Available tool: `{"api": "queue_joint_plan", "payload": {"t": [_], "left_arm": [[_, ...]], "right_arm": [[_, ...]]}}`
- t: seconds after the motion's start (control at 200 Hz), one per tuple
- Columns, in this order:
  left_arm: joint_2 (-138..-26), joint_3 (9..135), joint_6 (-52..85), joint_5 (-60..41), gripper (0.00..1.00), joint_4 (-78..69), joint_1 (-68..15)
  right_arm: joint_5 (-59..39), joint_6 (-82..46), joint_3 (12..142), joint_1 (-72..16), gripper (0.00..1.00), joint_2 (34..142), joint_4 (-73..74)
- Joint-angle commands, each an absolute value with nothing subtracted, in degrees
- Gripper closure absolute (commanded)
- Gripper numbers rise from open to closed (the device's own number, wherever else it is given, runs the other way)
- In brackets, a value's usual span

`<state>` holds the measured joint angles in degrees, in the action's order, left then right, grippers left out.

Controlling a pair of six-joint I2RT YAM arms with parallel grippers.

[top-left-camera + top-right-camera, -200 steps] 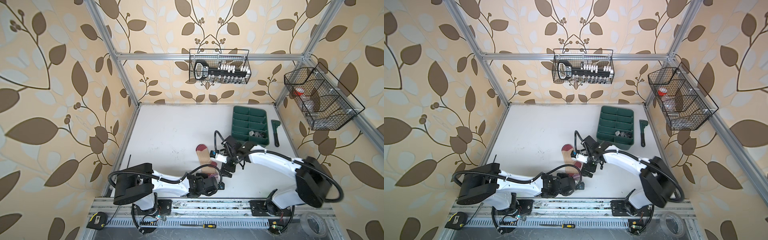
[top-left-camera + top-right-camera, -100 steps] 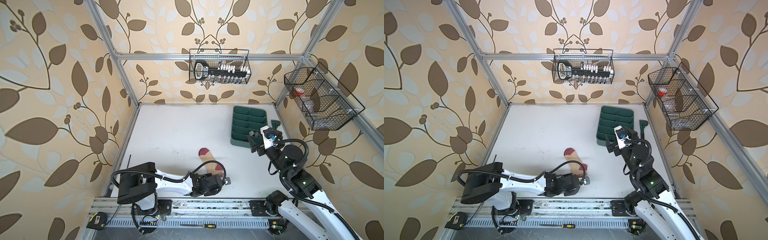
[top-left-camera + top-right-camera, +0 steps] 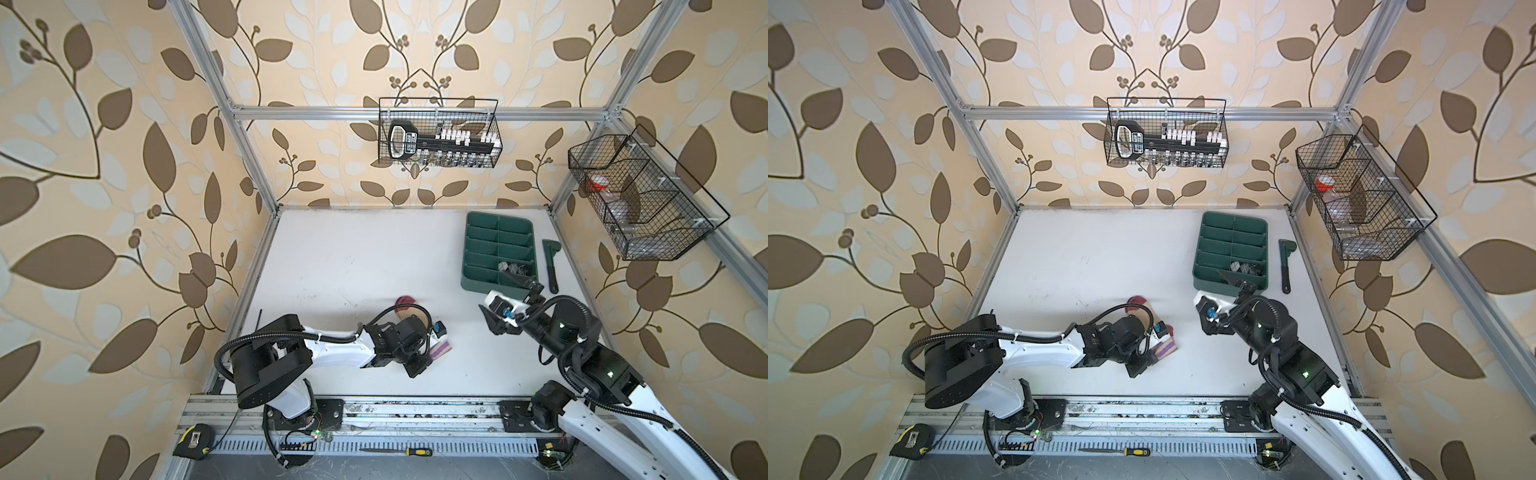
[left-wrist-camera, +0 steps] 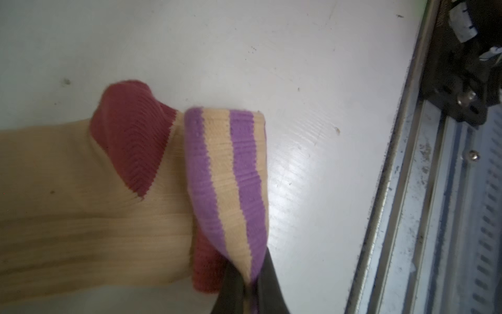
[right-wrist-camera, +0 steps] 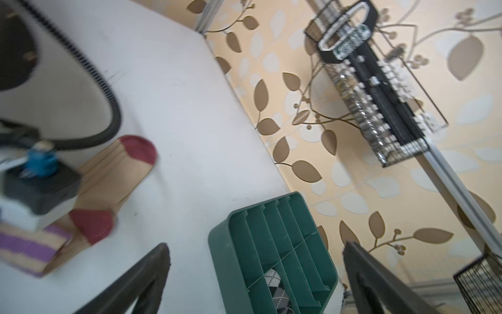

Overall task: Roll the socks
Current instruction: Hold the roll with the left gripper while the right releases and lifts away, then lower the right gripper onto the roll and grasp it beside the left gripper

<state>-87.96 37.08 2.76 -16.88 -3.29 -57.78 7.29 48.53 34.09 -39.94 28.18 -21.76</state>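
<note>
A beige sock (image 3: 411, 314) with a maroon toe lies on the white table (image 3: 353, 257), mid-front in both top views. Its purple-striped cuff end (image 4: 225, 174) is folded back over the maroon heel (image 4: 130, 136). My left gripper (image 4: 248, 288) is shut on that striped end, pinching it at one corner (image 3: 438, 352). The black argyle sock (image 5: 279, 288) sits in a front compartment of the green tray (image 3: 478, 282). To the right of the beige sock, my right gripper (image 5: 256, 246) hangs open and empty just in front of the tray (image 3: 1202, 274).
A dark hand tool (image 3: 550, 266) lies right of the tray. Wire baskets hang on the back wall (image 3: 438, 133) and the right wall (image 3: 640, 199). A tape measure (image 3: 193, 440) and a screwdriver (image 3: 399, 451) rest on the front rail.
My right gripper has left the beige sock and swung right, ending in front of the tray. My left gripper has shifted slightly right, still holding the striped end.
</note>
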Motion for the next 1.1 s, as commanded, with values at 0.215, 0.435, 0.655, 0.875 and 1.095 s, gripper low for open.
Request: {"api": "queue_joint_plan", "payload": {"t": [0.215, 0.435, 0.655, 0.875, 1.095], "left_arm": [[-92.9, 38.9, 7.7, -32.1, 1.00, -1.0, -50.9], [-95.0, 39.8, 8.6, -33.6, 1.00, -0.6, -49.8], [-94.8, 39.4, 9.0, -33.5, 1.00, -0.7, -49.6], [-95.0, 39.4, 9.1, -33.7, 1.00, -0.9, -49.6], [-94.5, 39.5, 8.9, -33.9, 1.00, -0.6, -49.6]], "right_arm": [[27.5, 60.8, 24.4, -68.3, 0.03, 36.8, -26.2], [26.7, 57.0, 22.2, -72.5, 0.14, 46.9, -17.1], [23.8, 57.0, 21.8, -68.1, 0.20, 58.9, -4.0], [21.5, 57.9, 22.1, -63.9, 0.30, 65.8, 3.6], [20.2, 57.0, 21.9, -64.0, 0.37, 71.3, 7.5]]}}
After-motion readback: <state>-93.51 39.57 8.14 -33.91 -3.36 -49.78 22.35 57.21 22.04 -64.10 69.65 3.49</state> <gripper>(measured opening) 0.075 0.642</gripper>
